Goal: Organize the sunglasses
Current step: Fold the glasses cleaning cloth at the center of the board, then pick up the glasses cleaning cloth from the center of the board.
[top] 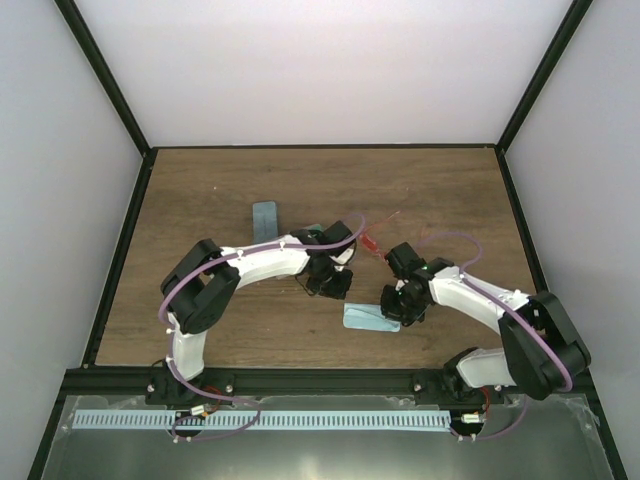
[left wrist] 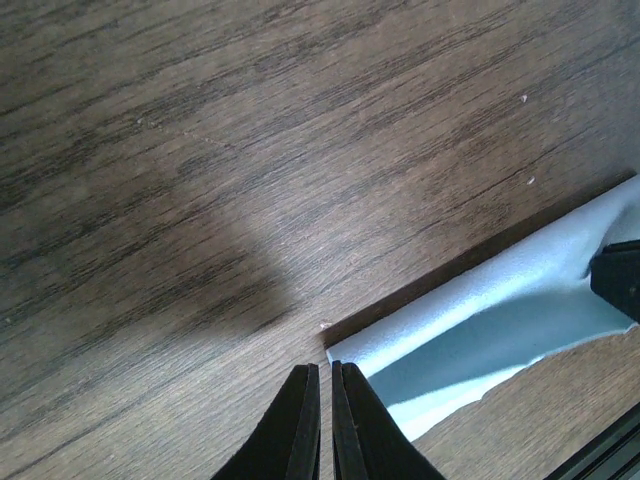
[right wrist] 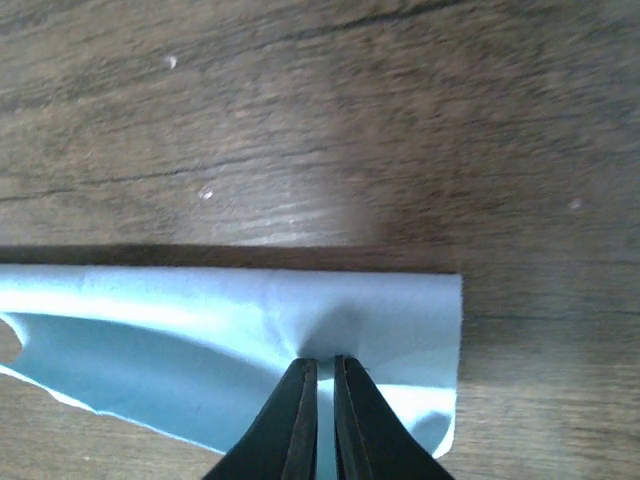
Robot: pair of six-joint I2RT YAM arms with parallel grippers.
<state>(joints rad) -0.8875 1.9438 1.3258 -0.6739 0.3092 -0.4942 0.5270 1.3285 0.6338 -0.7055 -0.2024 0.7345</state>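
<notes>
Tightly pinched blue cloth (right wrist: 180,320), right tool (right wrist: 325,362) closed

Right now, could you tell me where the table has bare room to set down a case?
Bare wood runs along the far edge of the table, behind the grey case and red sunglasses, and on the left beyond the left arm. The middle is crowded: the right fingers pinch the light-blue cloth there, close to the sunglasses.
</notes>
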